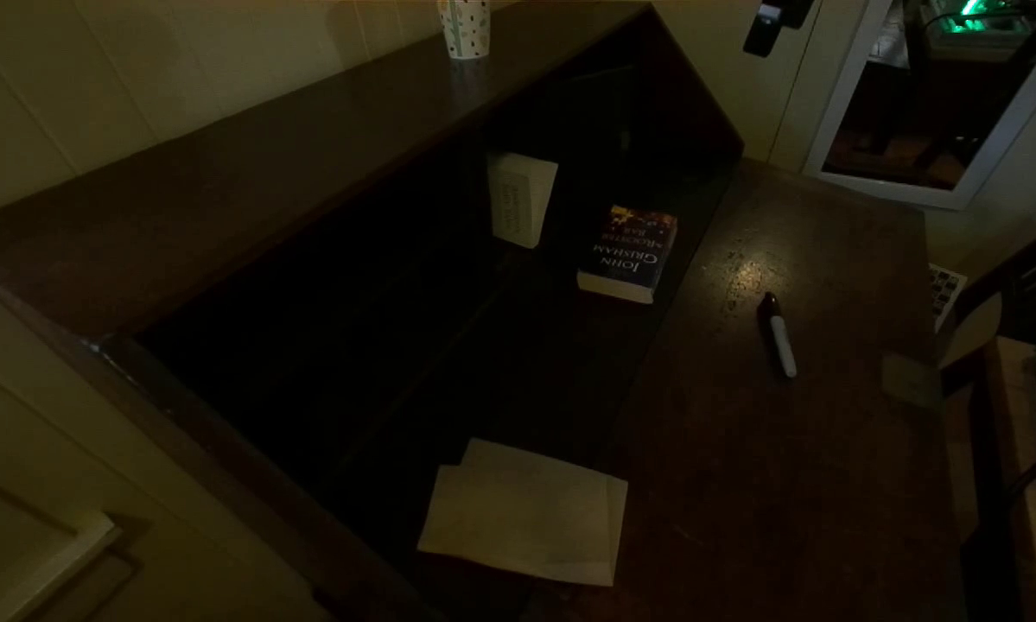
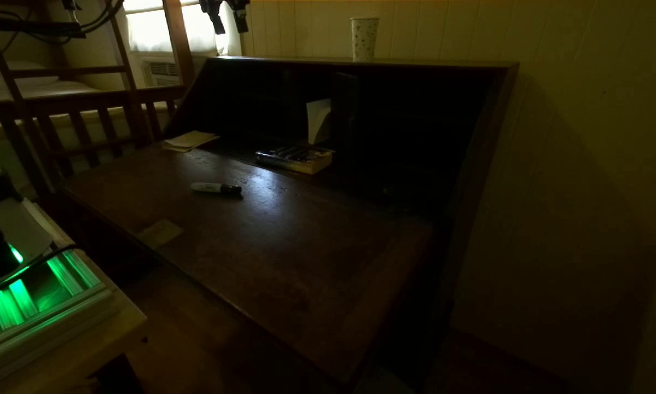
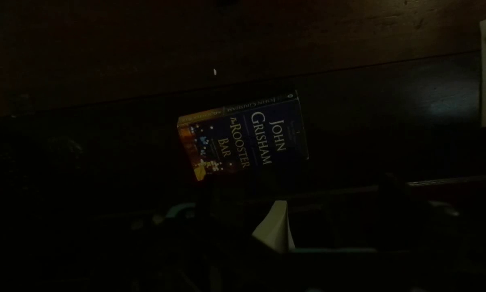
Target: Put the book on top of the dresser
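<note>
The pale book (image 1: pixel 522 200) stands upright, slightly tilted, in a dark compartment of the dresser in both exterior views (image 2: pixel 318 120). Its pages also show in the wrist view (image 3: pixel 276 229), low between the gripper's dark fingers. The dresser is dark brown, with a long flat top (image 1: pixel 293 164) whose edge shows in an exterior view (image 2: pixel 442 63). My gripper (image 2: pixel 231 30) is open and empty, up at the level above the dresser top, fingers pointing down. In the wrist view its fingers (image 3: pixel 297 186) are apart and very dark.
A dark-covered book (image 1: pixel 628 253) lies in front of the pale book. Pale sheets (image 1: pixel 526 514) lie at one end of the fold-down surface (image 1: pixel 785 484). A marker (image 1: pixel 778 335) lies on it. A patterned cup (image 1: pixel 466 30) stands on the dresser top against the wall.
</note>
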